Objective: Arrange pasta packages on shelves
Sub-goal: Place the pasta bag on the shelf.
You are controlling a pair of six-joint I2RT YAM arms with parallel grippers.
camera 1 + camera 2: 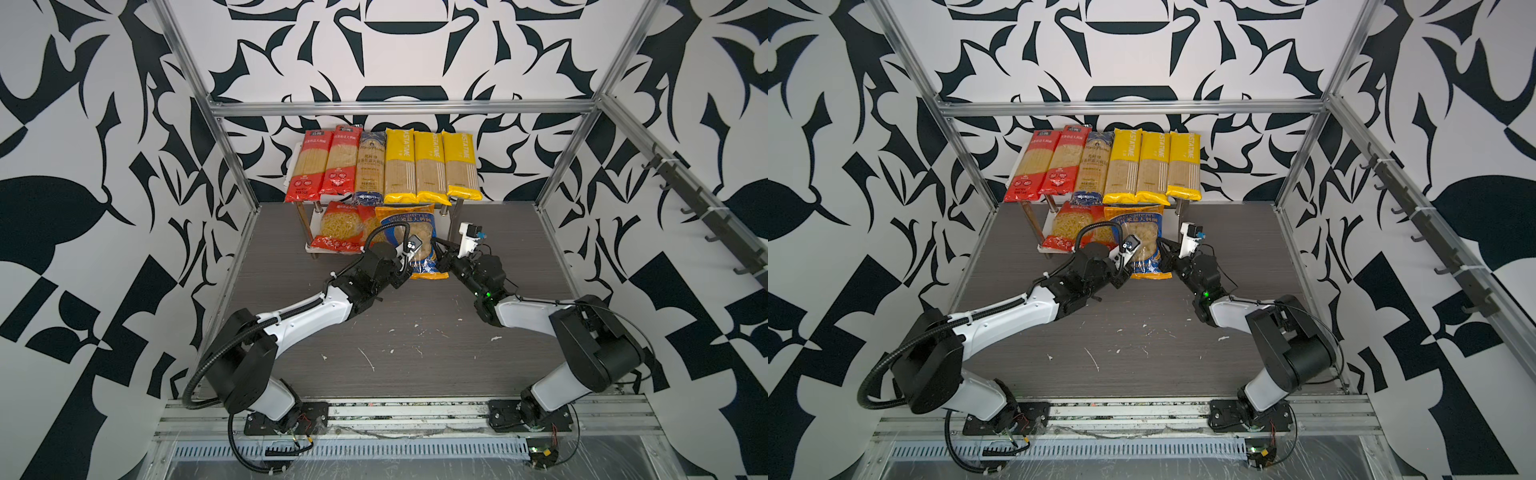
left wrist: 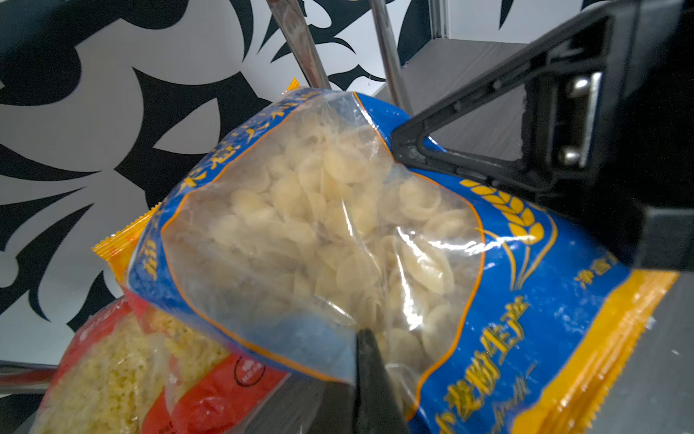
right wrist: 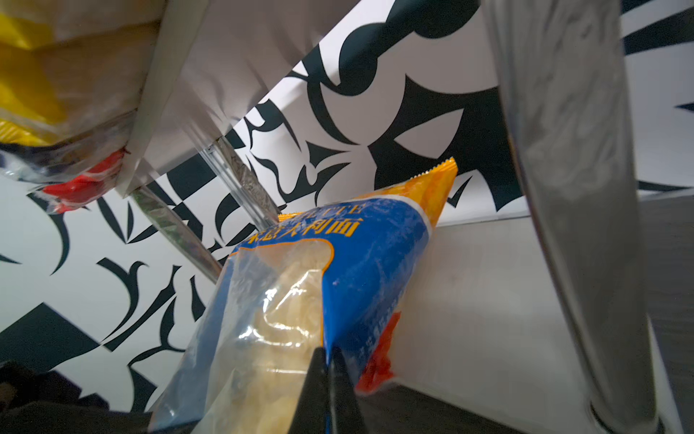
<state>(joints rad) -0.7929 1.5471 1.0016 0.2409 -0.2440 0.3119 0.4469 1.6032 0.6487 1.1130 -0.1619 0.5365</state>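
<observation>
Desk [image 1: 415,332] carries the shelves [image 3: 488,300]. Six spaghetti packs [image 1: 382,166] lie on the upper board, red fusilli bags [image 1: 336,228] on the lower. Blue-orange bag [image 1: 415,232] slants onto the lower board, overlapping the fusilli. Left tool [image 2: 361,338] and right tool [image 3: 326,353] each pinch its film.

A robotics lab cell: aluminium frame rails [image 1: 399,109], black-and-white patterned wall panels [image 1: 75,124], robot arms [image 1: 307,309] bolted to a slotted base rail [image 1: 407,415].

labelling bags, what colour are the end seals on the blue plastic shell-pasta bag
Orange-yellow; the shell-pasta bag shows best in left wrist view.
</observation>
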